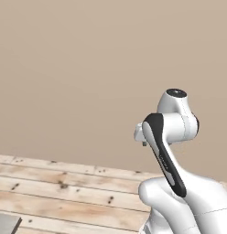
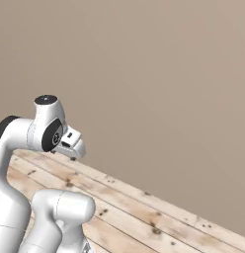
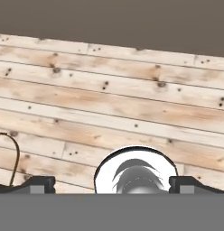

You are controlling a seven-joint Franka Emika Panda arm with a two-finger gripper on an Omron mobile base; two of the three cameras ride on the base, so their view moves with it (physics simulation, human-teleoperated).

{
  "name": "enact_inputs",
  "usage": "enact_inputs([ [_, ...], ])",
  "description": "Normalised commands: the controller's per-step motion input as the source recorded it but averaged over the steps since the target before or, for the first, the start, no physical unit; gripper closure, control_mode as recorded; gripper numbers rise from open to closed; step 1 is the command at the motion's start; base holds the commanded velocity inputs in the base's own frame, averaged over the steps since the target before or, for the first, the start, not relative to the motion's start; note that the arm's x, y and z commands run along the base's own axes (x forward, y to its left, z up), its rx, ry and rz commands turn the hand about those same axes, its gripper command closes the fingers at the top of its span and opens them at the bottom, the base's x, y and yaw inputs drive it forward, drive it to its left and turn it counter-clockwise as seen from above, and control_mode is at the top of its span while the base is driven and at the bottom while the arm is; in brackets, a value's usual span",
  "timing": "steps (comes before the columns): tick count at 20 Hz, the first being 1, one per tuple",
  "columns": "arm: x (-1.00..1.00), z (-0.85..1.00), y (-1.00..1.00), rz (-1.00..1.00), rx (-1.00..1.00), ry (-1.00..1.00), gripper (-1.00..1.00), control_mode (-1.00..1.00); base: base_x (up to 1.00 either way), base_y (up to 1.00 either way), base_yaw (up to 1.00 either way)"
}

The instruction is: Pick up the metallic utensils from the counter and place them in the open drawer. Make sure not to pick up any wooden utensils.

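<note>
The metallic utensils, the counter, the open drawer and the wooden utensils are all out of view. My gripper (image 3: pixel 111 186) is open, its two dark fingertips (image 3: pixel 38 185) standing wide apart with nothing between them. It points down at a pale wooden plank floor (image 3: pixel 109 103). In the base views the white arm is folded up high, and its hand (image 2: pixel 71 142) is held close to the body, in front of a plain beige wall.
A beige wall (image 1: pixel 88 68) stands ahead, with the plank floor (image 2: pixel 144 212) running along its foot. The corner of a flat grey slab (image 1: pixel 6 224) pokes in at the lower left of the left base view. What it belongs to is unclear.
</note>
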Motion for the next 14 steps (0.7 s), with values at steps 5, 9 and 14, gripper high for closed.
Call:
enact_inputs([
  [5,0.00,0.00,0.00,0.00,0.00,0.00,-1.00,1.00,0.98,-0.59,0.24],
  [9,0.00,0.00,0.00,0.00,0.00,0.00,-1.00,1.00,0.94,-0.56,0.27],
  [14,0.00,0.00,0.00,0.00,0.00,0.00,-1.00,1.00,0.77,-0.32,0.34],
])
